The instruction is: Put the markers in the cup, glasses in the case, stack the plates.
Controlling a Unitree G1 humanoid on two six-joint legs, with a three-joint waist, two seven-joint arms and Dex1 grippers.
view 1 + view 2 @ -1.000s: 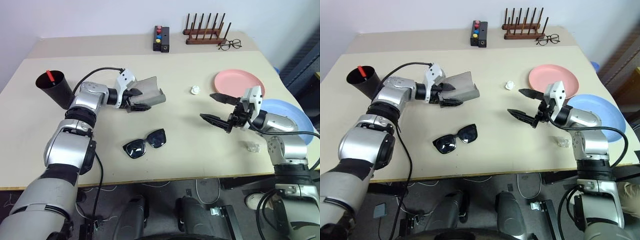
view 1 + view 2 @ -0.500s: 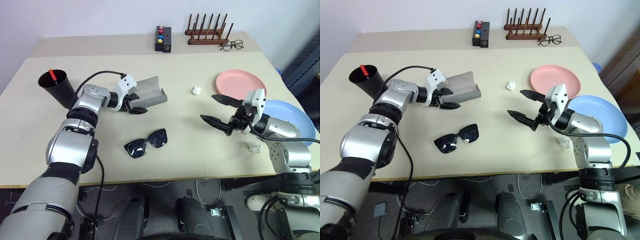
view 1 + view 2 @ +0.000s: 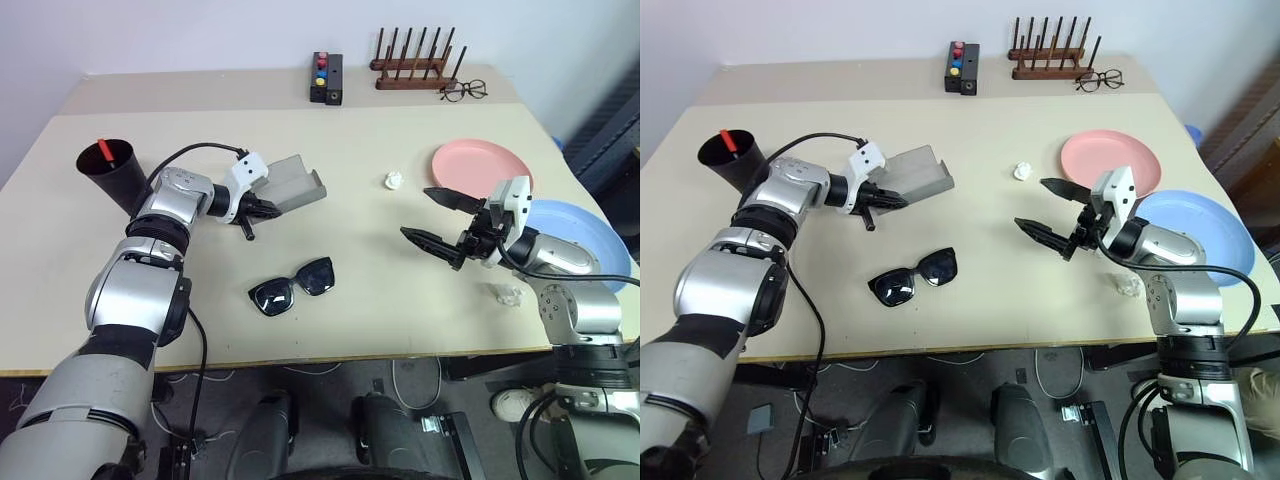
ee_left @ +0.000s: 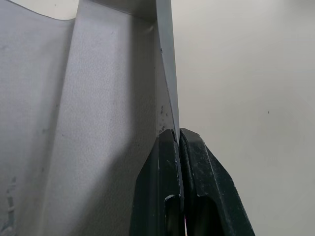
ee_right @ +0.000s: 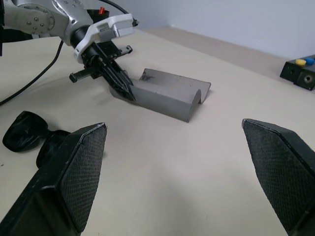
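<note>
On the tabletop [image 3: 400, 280] the grey case [image 3: 291, 186] lies open toward the robot's left side, and the left gripper [image 3: 262, 208] has its two black fingers pressed together on the thin edge of the case's near wall; the left wrist view shows this closely, the fingers [image 4: 165, 187] meeting around the upright grey edge [image 4: 166, 78] with the pale inner lining beside them, a detail the head views give too small to read; the right wrist view looks across at the same case [image 5: 170, 93] from the other side, with the left gripper [image 5: 123, 88] at its end and both lenses of the sunglasses [image 5: 24, 130] at the margin; the right gripper [image 3: 432, 215] hangs above the tabletop with its fingers spread wide apart and nothing between them, near the pink plate [image 3: 479, 165]; the blue plate [image 3: 590, 235] lies beside the pink one, apart from it and partly behind the right arm; the sunglasses [image 3: 292, 286] lie folded open in front of the case, nearer the robot; the black cup [image 3: 112, 175] stands at the far left with a red-capped marker [image 3: 103, 150] sticking out of it; a small white crumpled scrap [image 3: 393, 181] sits between case and pink plate; at the far edge are a button box [image 3: 327, 77], a wooden rack [image 3: 415, 62] and wire-framed glasses [image 3: 460, 91].
</note>
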